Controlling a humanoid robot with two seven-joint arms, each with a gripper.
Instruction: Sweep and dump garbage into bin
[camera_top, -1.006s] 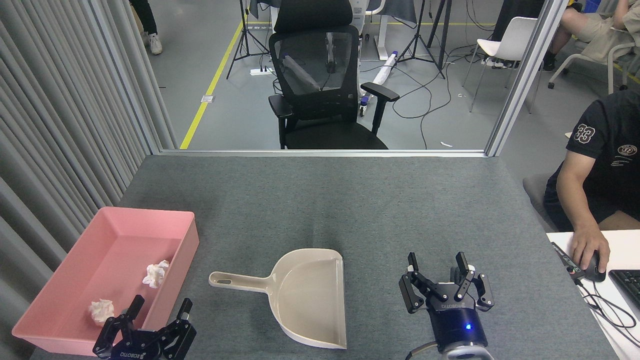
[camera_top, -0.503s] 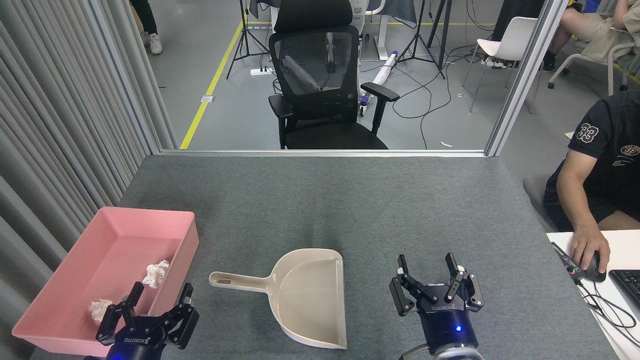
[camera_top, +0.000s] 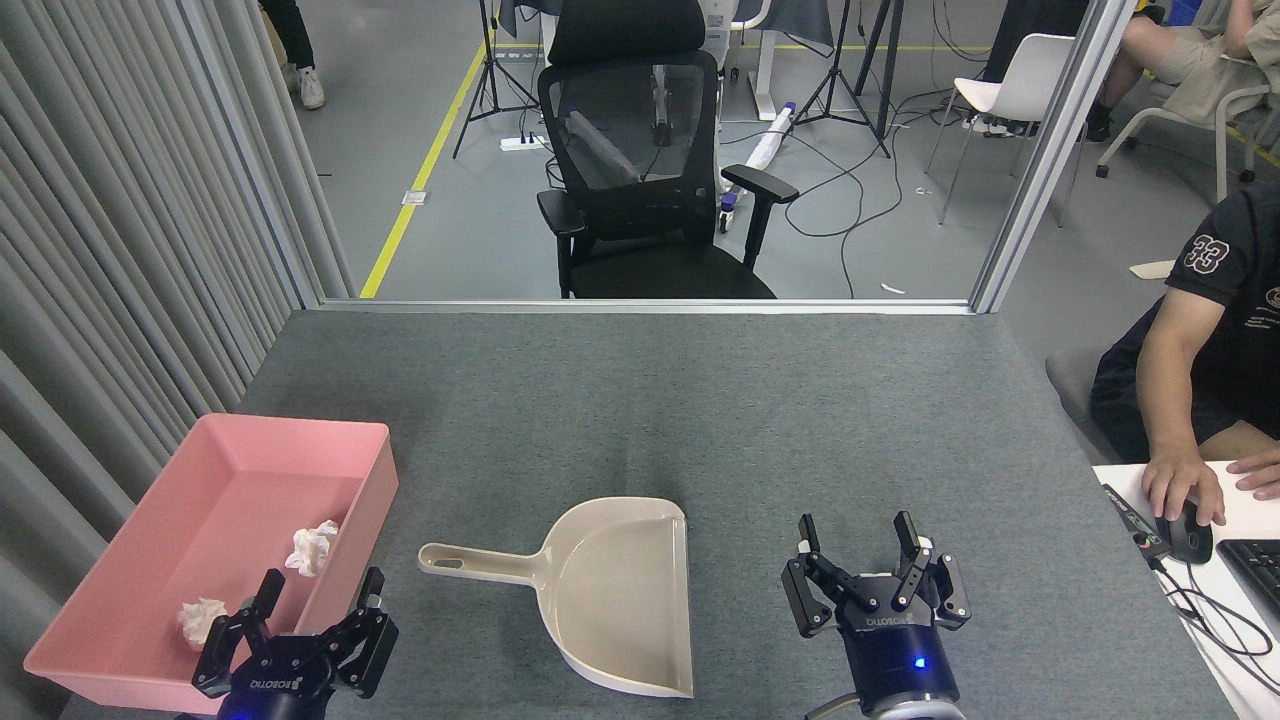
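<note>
Both tissue-paper wads are already lodged in the pink tray: one wad (camera_top: 312, 547) lies just ahead of the left claw (camera_top: 317, 598), the other wad (camera_top: 201, 619) just to that claw's left, partly screened by its finger. The pink tray (camera_top: 375, 470) stands to the left of and ahead of the left claw, whose near-side finger overlaps the tray's right wall in the head view. The left claw is spread, with nothing held between its fingers. The right claw (camera_top: 856, 549) is likewise spread and empty, poised over bare bench (camera_top: 760, 400).

Between the two claws the beige dustpan (camera_top: 625, 600) lies flat and empty, its handle pointing toward the left claw and its open mouth facing the right claw. No brush is seen anywhere.

The task is judged to be essentially done (no garbage is seen on the bench). What remains risky is the left claw's closeness to the tray: a careless sideways or forward move could catch the wall, shove or tip the light tray, and scatter the wads back out. The dustpan handle, near that claw's right finger, could also be knocked.
</note>
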